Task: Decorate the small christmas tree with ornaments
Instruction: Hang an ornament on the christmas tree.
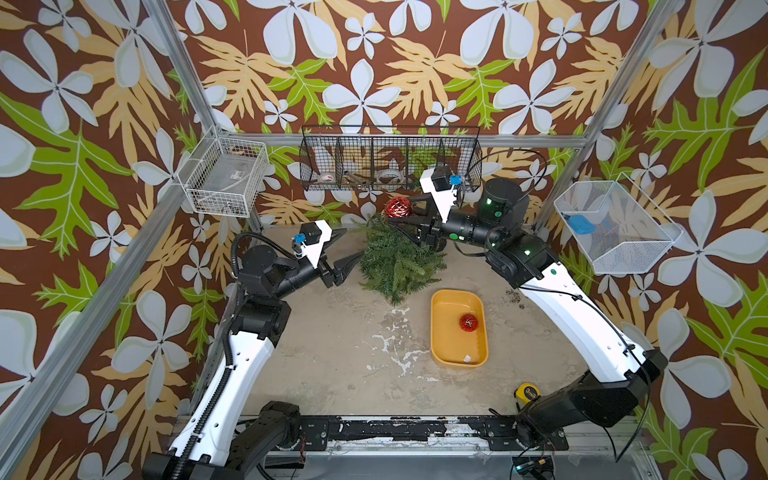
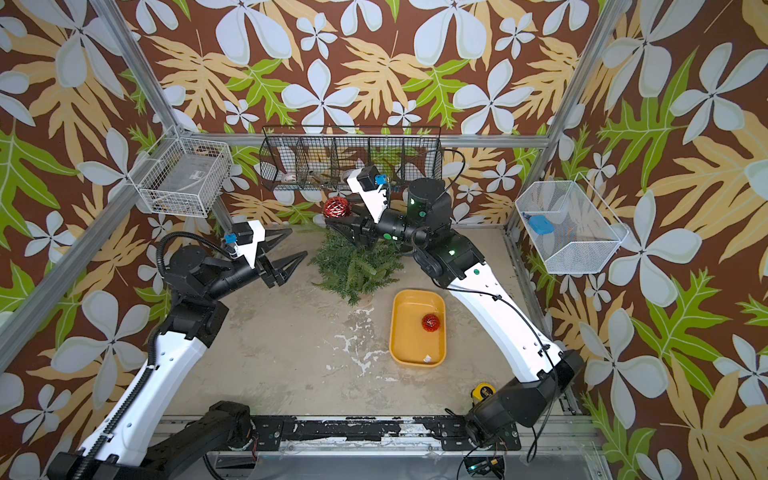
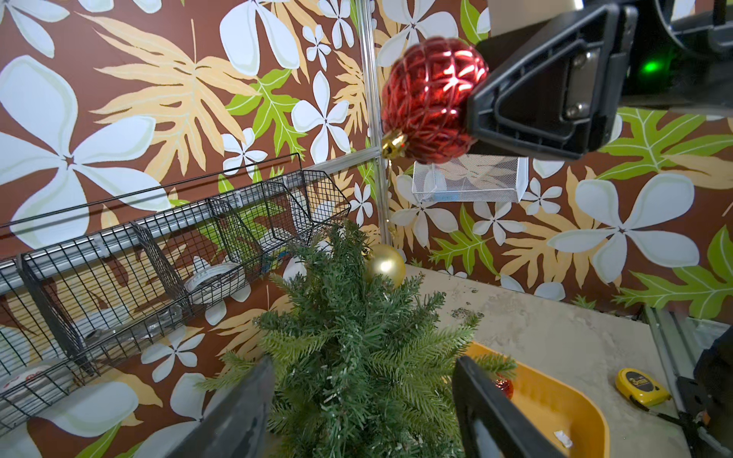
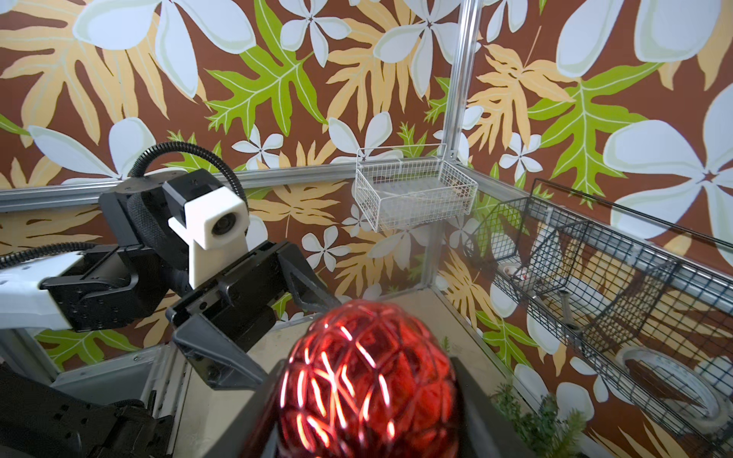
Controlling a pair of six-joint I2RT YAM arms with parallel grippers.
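Observation:
The small christmas tree (image 1: 397, 259) (image 2: 357, 266) stands at the back middle of the table. A gold ornament (image 3: 386, 263) hangs near its top on the far side. My right gripper (image 1: 401, 212) (image 4: 369, 396) is shut on a faceted red ornament (image 1: 397, 207) (image 2: 336, 207) (image 3: 430, 99) (image 4: 369, 380), held above the tree's top with its gold cap pointing down. My left gripper (image 1: 353, 244) (image 2: 298, 242) (image 3: 363, 363) is open just left of the tree, tips at the foliage edge, holding nothing. A second red ornament (image 1: 468, 322) (image 2: 430, 322) lies in the yellow tray.
The yellow tray (image 1: 440, 353) sits in front of the tree, to its right, with a small white scrap inside. A yellow tape measure (image 1: 527, 391) lies by the right arm's base. A black wire basket (image 1: 390, 158) and white wire baskets (image 1: 224, 176) (image 1: 615, 226) hang on the walls.

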